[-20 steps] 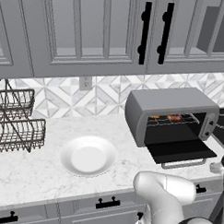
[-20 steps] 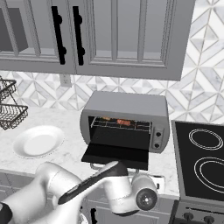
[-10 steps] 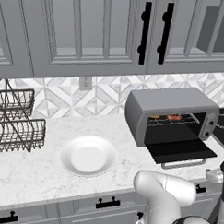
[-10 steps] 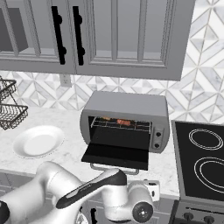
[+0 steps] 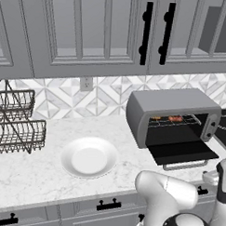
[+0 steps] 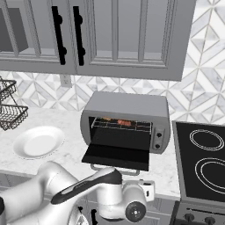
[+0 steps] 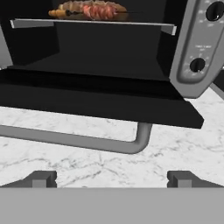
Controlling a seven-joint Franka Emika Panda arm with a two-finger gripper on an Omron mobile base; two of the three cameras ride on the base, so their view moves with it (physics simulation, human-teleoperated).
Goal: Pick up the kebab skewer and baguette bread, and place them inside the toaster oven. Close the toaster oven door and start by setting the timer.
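The toaster oven stands on the counter with its door dropped flat; the silver bar handle faces me. On the rack inside lie the kebab skewer, with red chunks, and the baguette bread, brown, just left of it. Both also show on the rack as the skewer and the bread. My gripper is open and holds nothing, low over the marble in front of the handle and below the door. Two dark knobs sit on the control strip to the right.
A white plate lies left of the oven, and a wire basket rack stands at the far left. A black cooktop adjoins the oven on the right. Cabinets hang above. The counter's front edge is close behind my hand.
My arm has sunk a little in front of the counter. The oven, its lowered door and the food inside have not moved. The gripper stayed open.
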